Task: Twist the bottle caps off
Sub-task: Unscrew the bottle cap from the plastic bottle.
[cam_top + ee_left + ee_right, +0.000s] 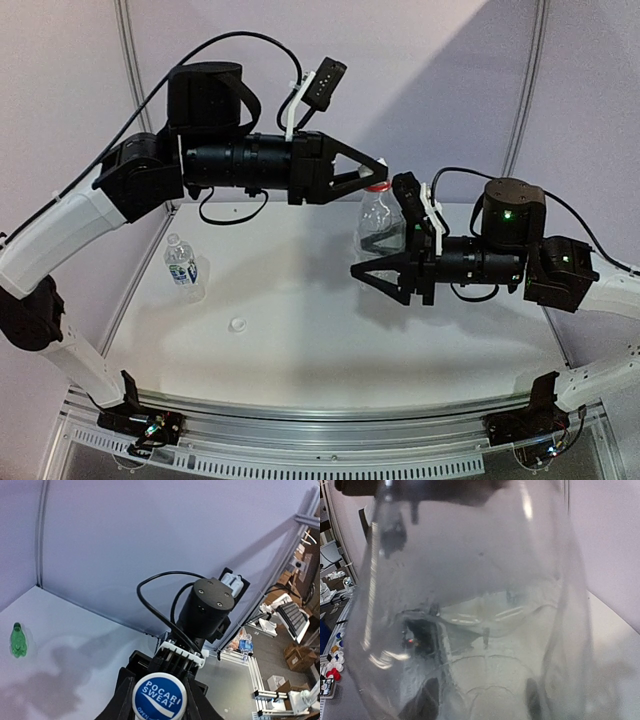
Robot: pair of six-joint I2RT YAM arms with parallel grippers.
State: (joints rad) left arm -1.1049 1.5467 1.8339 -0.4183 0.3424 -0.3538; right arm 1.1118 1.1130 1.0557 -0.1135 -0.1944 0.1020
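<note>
printed cap (160,696): blue-white (logo) | far bottle (18,640): green | loose cap (237,325): white | held bottle (380,222): clear

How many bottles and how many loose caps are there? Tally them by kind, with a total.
Bottles: 3 (labelled bottle, unlabelled bottle, green bottle)
Loose caps: 1 (white cap)
Total: 4

A robotics laboratory test cell: a white table (300,340) walled by plain partition panels (420,80) on metal posts (130,60), fronted by a slotted aluminium rail (330,412), with cardboard boxes (300,656) and bare aluminium frames (254,672) standing on the floor beyond the panels.
</note>
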